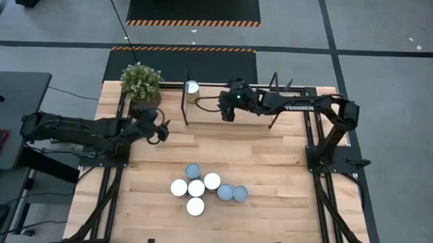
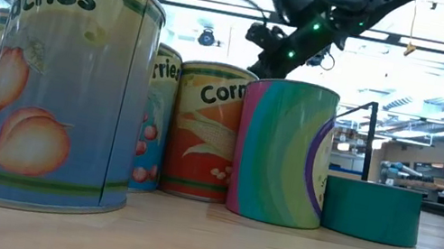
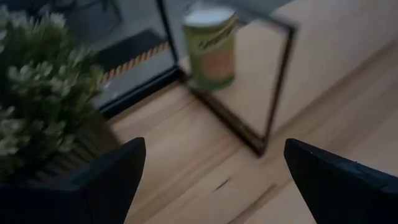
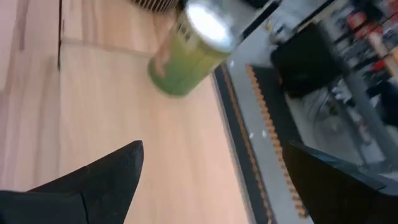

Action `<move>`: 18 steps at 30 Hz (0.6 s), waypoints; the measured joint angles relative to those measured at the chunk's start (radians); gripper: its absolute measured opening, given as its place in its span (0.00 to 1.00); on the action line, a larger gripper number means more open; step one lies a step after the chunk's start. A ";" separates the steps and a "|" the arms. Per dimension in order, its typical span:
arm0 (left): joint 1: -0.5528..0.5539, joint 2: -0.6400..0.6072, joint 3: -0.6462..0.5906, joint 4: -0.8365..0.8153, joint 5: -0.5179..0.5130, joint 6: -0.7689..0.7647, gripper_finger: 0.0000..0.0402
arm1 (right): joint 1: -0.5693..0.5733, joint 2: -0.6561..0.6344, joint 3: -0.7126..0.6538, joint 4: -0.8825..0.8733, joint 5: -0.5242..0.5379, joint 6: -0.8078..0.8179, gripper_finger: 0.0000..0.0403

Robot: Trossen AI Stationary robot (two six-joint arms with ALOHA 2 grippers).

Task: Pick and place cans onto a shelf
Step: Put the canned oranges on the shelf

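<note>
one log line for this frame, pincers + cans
left pincer: open, empty, by plant | right pincer: open, empty, over shelf | green can: on shelf | seven cans: on table

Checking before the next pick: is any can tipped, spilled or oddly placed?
Nothing stands out. One green can stands upright at the shelf's left end, and seven cans stand upright, clustered on the table. No spills or damage visible.

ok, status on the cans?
Both grippers open, empty: left by plant, right over shelf. One can shelved; seven waiting. Nothing blocking.
</note>
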 joint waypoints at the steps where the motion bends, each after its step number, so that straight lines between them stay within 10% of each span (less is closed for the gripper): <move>1: 0.015 0.020 0.017 -0.041 0.011 -0.018 0.97 | 0.001 -0.011 -0.007 0.014 -0.012 -0.005 0.98; 18: 0.134 0.133 0.291 -0.386 0.165 0.087 0.97 | -0.098 -0.002 0.008 0.168 -0.394 -0.033 0.98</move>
